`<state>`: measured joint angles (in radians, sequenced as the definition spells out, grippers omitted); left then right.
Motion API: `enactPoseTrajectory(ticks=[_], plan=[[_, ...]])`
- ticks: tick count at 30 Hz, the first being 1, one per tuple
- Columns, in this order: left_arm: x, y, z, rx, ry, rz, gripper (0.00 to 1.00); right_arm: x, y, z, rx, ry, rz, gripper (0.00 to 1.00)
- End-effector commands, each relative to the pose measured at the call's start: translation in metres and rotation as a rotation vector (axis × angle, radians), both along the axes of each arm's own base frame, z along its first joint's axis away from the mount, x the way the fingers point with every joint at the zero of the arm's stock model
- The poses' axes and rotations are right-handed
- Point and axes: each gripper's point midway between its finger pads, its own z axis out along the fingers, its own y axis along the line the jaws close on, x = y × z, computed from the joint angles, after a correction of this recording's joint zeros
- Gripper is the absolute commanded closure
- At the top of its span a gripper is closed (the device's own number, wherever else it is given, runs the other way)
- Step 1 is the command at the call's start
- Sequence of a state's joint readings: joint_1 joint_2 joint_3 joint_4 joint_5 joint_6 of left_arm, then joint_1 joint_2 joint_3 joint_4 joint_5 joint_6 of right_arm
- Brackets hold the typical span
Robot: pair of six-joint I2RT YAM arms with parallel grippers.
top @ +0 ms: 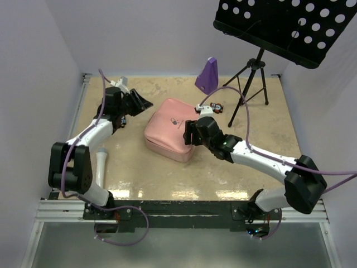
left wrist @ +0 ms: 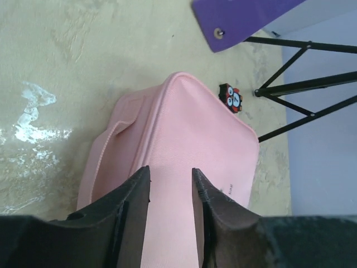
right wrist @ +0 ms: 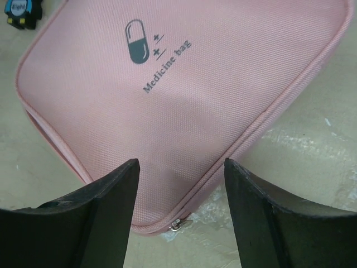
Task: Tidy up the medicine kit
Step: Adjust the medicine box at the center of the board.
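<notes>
Beige tabletop (top: 167,178), zipped pink medicine kit (top: 170,129)

Matt kit (right wrist: 223,84), glossy table (top: 139,173)
The kit was fine-woven pink cloth; the table shone smooth, like mottled stone.

metronome (top: 207,76) behind medicine kit (top: 167,131)

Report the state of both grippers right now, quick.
Left gripper: open, holding nothing, pointed at the medicine kit.
Right gripper: partly open, holding nothing, poised over a corner of the case.
</notes>
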<state>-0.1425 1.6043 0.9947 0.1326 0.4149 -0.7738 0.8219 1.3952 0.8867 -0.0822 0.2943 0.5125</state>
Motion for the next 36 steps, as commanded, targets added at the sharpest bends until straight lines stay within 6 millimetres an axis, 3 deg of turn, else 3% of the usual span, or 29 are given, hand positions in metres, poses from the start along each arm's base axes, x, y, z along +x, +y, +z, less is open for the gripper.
enactPoseTrajectory(ticks=[1, 5, 12, 16, 19, 23, 29, 33, 36], plan=[[-0.018, 0.018, 0.051, 0.069, -0.156, 0.05, 0.57, 0.017, -0.014, 0.037, 0.067, -0.07, -0.045, 0.34], [-0.053, 0.031, 0.055, 0.063, -0.185, 0.116, 0.53, 0.018, -0.015, 0.038, 0.063, -0.085, -0.031, 0.35], [-0.12, 0.033, 0.029, 0.04, -0.15, 0.177, 0.47, 0.037, -0.014, 0.034, 0.057, -0.102, -0.069, 0.34], [-0.148, 0.022, 0.009, 0.005, -0.113, 0.144, 0.51, 0.062, -0.008, 0.056, 0.075, -0.173, -0.13, 0.36], [-0.165, 0.017, -0.008, 0.022, -0.037, 0.116, 0.54, 0.088, -0.023, 0.079, 0.097, -0.246, -0.272, 0.36], [-0.179, 0.017, -0.008, 0.007, -0.036, 0.105, 0.56, 0.127, -0.038, 0.093, 0.117, -0.275, -0.383, 0.36], [-0.193, 0.008, -0.048, -0.004, 0.085, 0.05, 0.58, 0.178, -0.037, 0.042, 0.052, -0.163, -0.413, 0.32], [-0.191, -0.003, -0.058, -0.016, 0.092, -0.006, 0.58, 0.191, -0.035, 0.012, 0.028, -0.102, -0.387, 0.32], [-0.186, -0.007, -0.066, 0.004, 0.116, -0.032, 0.58, 0.185, -0.037, -0.009, 0.01, -0.064, -0.366, 0.32]])
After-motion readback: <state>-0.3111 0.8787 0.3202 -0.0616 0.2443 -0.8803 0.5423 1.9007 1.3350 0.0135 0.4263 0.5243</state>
